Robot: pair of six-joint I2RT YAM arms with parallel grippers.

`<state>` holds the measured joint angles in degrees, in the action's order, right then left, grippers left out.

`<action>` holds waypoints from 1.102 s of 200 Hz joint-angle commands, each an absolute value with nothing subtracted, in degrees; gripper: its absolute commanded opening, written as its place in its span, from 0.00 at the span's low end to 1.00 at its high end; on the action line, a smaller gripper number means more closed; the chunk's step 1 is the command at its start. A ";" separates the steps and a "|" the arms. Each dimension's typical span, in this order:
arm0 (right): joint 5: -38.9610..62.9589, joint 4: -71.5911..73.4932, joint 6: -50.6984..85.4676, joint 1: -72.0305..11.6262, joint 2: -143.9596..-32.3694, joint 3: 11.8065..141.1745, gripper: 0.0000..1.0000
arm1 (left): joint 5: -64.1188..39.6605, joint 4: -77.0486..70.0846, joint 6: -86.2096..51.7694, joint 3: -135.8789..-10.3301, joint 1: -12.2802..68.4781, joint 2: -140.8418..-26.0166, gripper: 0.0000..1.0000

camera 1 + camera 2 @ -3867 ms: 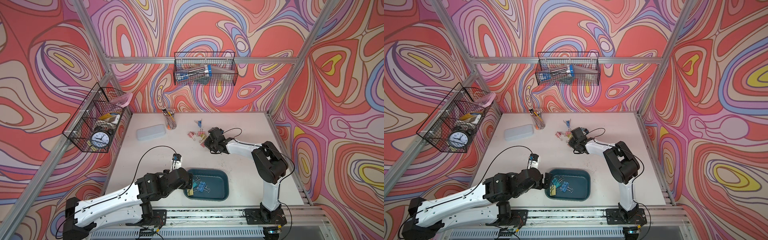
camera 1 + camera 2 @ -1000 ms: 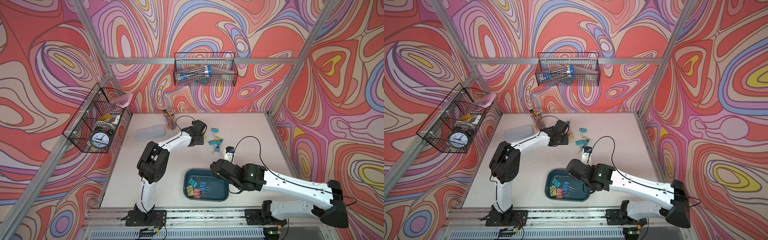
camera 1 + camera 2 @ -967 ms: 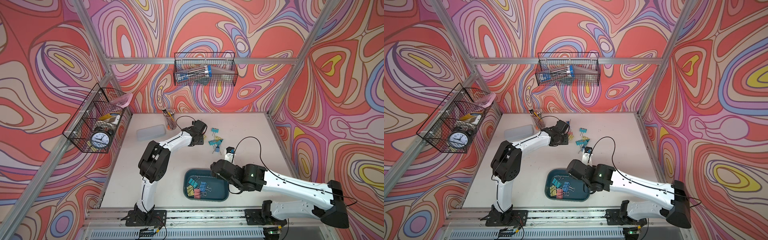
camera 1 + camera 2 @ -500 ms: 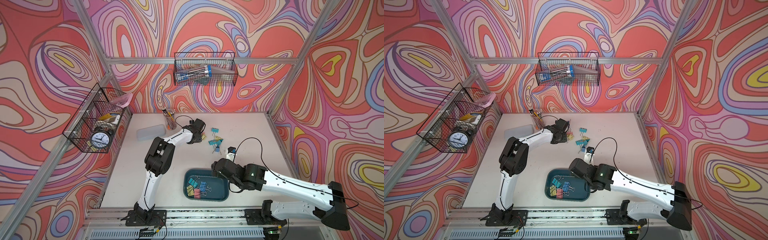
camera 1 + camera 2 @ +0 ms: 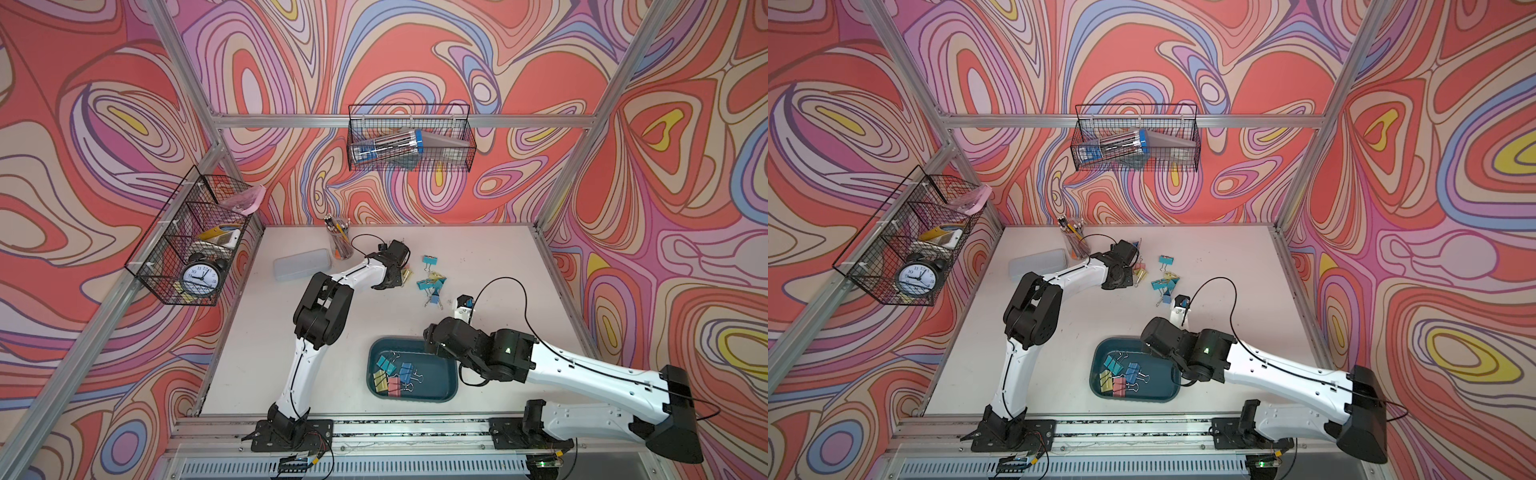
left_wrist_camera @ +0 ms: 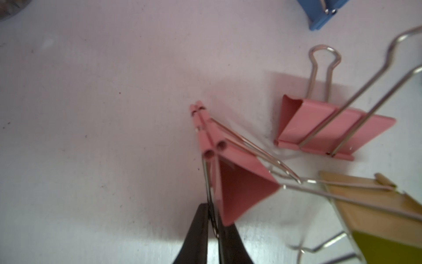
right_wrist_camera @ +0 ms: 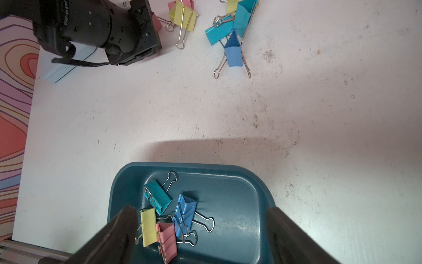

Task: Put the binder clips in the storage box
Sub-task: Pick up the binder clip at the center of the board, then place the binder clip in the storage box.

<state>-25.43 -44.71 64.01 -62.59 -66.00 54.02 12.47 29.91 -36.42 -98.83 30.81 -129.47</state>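
White tabletop (image 5: 498,257), patterned enclosure walls. Left gripper (image 6: 213,220): jaws pinch the silver wire handle of a pink metal binder clip (image 6: 242,182) among loose clips (image 5: 430,284) at the far middle. Right gripper (image 7: 202,212): jaws spread wide above the dark teal plastic storage tray (image 7: 182,165) near the front edge, which holds several pastel binder clips (image 7: 157,200).

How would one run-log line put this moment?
left end effector: shut on pink binder clip handle | right end effector: open, by storage box | box: four binder clips inside
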 commanded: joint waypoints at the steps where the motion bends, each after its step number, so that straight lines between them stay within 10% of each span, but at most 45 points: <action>1: -25.31 -44.63 64.24 -62.32 -64.98 53.93 0.89 | 13.80 33.45 -36.21 -99.08 30.37 -127.97 0.09; 84: -26.26 -42.98 67.07 -61.73 -56.43 51.12 0.90 | 12.30 37.74 -35.41 -89.68 30.40 -110.70 0.00; 220: -16.04 -32.52 63.80 -51.68 -59.85 46.76 0.96 | -24.60 64.19 -48.52 -74.10 51.76 -75.89 0.00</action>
